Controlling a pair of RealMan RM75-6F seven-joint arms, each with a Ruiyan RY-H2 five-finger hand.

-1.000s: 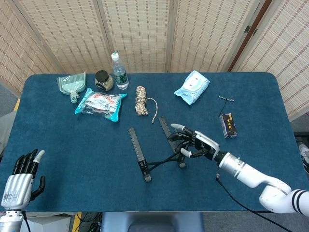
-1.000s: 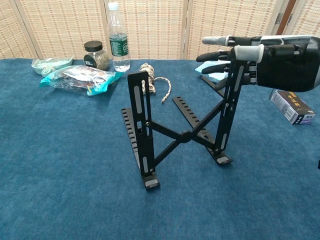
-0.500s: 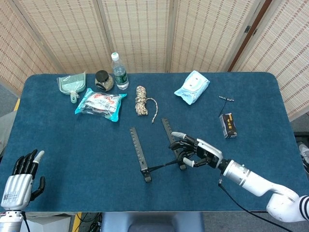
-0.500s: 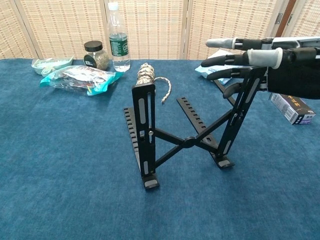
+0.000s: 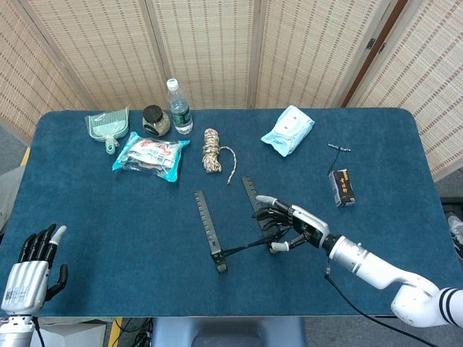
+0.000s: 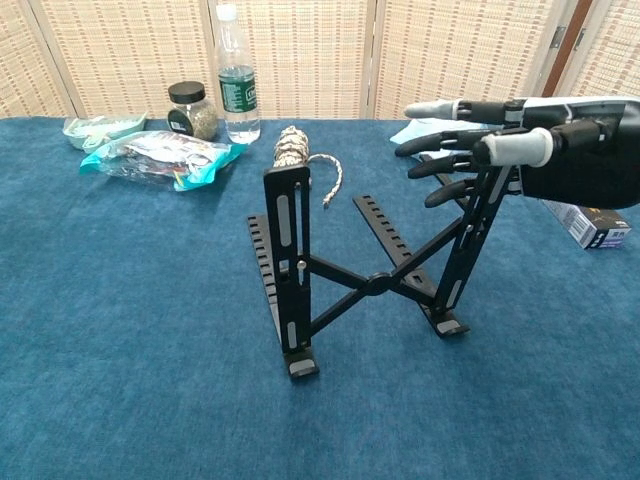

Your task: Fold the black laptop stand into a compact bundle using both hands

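The black laptop stand (image 5: 211, 228) (image 6: 290, 250) stands unfolded in the middle of the blue table, two slotted uprights joined by crossed bars. My right hand (image 5: 293, 223) (image 6: 560, 150) is at the top of the right upright, which leans outward. The thumb crosses in front of that upright and the spread fingers reach behind it, so the hand holds it loosely. My left hand (image 5: 32, 267) hangs off the table's near left corner, far from the stand, fingers up and holding nothing. It does not show in the chest view.
Behind the stand lie a rope coil (image 5: 211, 150) (image 6: 292, 150), a water bottle (image 5: 179, 108), a jar (image 5: 154, 121), a snack bag (image 5: 150, 155) and a green dustpan (image 5: 108, 126). A white-blue pack (image 5: 288, 130) and a small black box (image 5: 342, 186) (image 6: 590, 220) sit to the right.
The right upright has tipped outward and the stand has spread lower and wider. My right hand then sank slightly, its fingers stretching further left. The left hand has not moved.
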